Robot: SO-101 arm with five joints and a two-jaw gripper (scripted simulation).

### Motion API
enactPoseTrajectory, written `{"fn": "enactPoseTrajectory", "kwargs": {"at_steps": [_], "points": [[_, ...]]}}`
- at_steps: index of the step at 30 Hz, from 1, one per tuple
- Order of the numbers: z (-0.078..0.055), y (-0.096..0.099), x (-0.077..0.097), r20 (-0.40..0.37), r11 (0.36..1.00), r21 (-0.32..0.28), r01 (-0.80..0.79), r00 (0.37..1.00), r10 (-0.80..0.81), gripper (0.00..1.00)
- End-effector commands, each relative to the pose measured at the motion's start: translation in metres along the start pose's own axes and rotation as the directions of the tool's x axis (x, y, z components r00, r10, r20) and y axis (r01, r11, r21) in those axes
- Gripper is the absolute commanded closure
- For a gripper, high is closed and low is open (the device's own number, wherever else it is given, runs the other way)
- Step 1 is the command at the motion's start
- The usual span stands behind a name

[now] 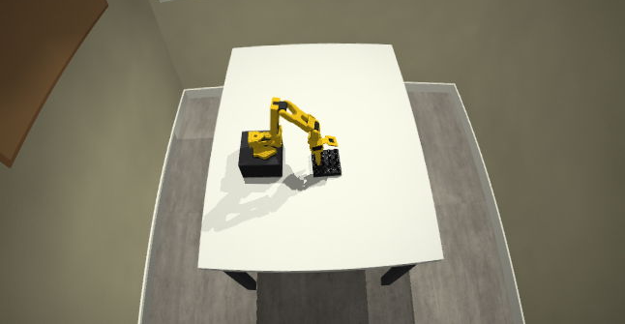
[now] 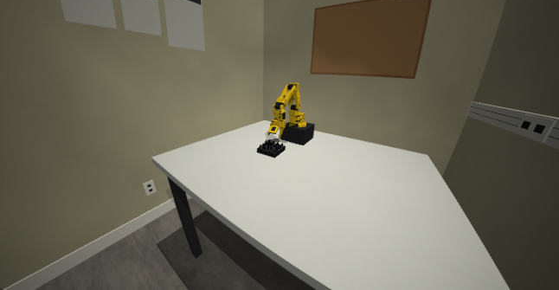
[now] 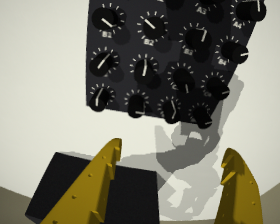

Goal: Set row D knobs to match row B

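The black knob box (image 1: 328,162) lies on the white table just right of the arm's base. It also shows in the exterior view (image 2: 271,149). In the wrist view the knob box (image 3: 171,43) fills the upper part, with several rows of black knobs that carry white pointer lines. My yellow gripper (image 3: 172,149) points down over the edge of the box nearest the base. Its two fingers stand apart with nothing between them and touch no knob. From above, the gripper (image 1: 318,158) hangs over the box's left side. The row labels can partly be read.
The arm's black base block (image 1: 261,161) stands close to the left of the box and shows low in the wrist view (image 3: 94,199). The table edge lies far off on all sides.
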State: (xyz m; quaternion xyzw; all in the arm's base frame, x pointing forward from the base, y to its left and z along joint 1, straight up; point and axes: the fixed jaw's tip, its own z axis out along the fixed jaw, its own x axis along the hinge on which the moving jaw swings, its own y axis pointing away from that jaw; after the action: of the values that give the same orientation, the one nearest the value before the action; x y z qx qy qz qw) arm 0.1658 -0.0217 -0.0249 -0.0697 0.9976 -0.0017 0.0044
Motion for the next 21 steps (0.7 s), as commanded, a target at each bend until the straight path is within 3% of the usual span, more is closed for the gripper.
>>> {"fn": "enactPoseTrajectory", "kwargs": {"at_steps": [1, 10, 12, 21], "points": [[0.0004, 0.0027, -0.0001, -0.008, 0.994, -0.005, 0.110, 0.994, -0.110, 0.64], [0.0004, 0.0045, 0.0013, -0.006, 0.923, -0.007, 0.385, 0.923, -0.385, 0.66], [0.0004, 0.0045, 0.0013, -0.006, 0.923, -0.007, 0.385, 0.923, -0.385, 0.66], [0.0004, 0.0060, 0.0027, -0.003, 0.737, -0.008, 0.676, 0.737, -0.676, 0.70]]}}
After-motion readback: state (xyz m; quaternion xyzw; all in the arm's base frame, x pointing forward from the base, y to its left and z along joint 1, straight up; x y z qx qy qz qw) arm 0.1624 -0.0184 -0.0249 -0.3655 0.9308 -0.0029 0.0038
